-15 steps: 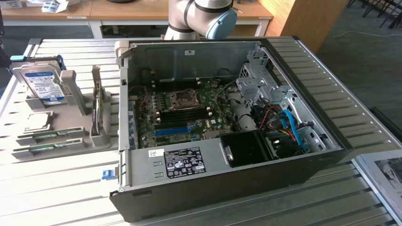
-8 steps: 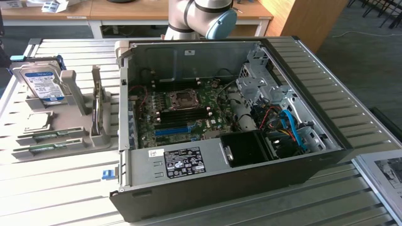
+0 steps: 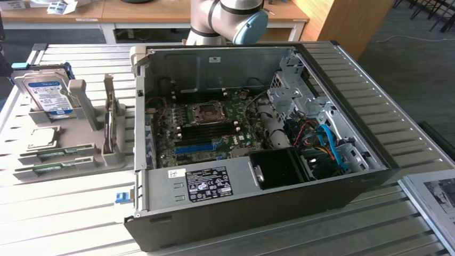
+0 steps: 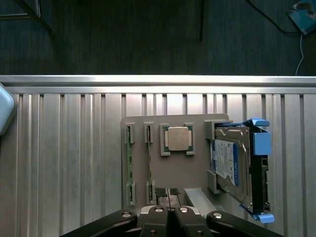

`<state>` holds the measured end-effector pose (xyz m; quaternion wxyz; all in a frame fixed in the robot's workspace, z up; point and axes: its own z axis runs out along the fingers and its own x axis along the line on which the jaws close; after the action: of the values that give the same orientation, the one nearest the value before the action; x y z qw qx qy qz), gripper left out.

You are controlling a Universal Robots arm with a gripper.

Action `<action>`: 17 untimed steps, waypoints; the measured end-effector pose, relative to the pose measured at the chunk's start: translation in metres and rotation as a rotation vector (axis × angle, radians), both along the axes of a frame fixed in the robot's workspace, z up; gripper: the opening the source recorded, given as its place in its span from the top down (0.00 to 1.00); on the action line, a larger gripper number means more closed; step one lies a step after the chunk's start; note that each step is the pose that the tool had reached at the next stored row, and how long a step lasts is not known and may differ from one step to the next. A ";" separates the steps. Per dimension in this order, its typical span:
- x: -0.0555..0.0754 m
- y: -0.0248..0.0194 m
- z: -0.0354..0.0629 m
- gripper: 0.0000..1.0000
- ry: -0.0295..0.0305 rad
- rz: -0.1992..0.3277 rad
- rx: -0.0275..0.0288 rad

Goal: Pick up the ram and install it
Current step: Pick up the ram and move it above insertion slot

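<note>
Two thin green ram sticks (image 4: 129, 163) (image 4: 149, 157) stand on edge side by side in slots of a grey holder (image 4: 197, 173). In the exterior view the same ram sticks (image 3: 53, 154) (image 3: 48, 169) lie at the holder's near end, at the exterior view's left. My gripper (image 4: 168, 193) hangs above the holder's edge, close to one end of the nearer stick. Its fingers are shut, pad against pad, and hold nothing. The open computer case (image 3: 355, 181) lies on its side with the motherboard (image 3: 213, 136) exposed. The arm (image 3: 227, 21) reaches in behind the case.
The holder also carries a square CPU (image 4: 177, 138) and a silver hard drive (image 4: 232, 163) in a blue bracket. An upright card (image 3: 108, 114) stands in the holder. Inside the case are a blue slot (image 3: 193, 148), cables and a drive cage (image 3: 291, 90). The table (image 3: 64, 213) is ribbed metal.
</note>
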<state>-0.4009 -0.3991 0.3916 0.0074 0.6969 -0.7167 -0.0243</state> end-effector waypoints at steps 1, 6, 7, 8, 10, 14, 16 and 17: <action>0.000 0.0000 0.0000 0.90 0.0000 0.000 0.0000; 0.002 0.0000 0.0000 0.90 -0.0001 0.000 0.0000; 0.003 0.0000 0.0000 0.90 0.0000 0.000 0.0000; 0.004 0.0000 0.0000 0.90 -0.0001 0.000 0.0001; 0.006 0.0000 0.0000 0.90 0.0000 0.000 0.0000; 0.009 0.0000 0.0000 0.90 0.0000 0.000 0.0000; 0.009 0.0000 0.0000 0.90 -0.0001 0.000 0.0000; 0.010 0.0000 0.0000 0.90 0.0001 0.000 0.0000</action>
<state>-0.3914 -0.3991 0.3916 0.0074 0.6969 -0.7167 -0.0243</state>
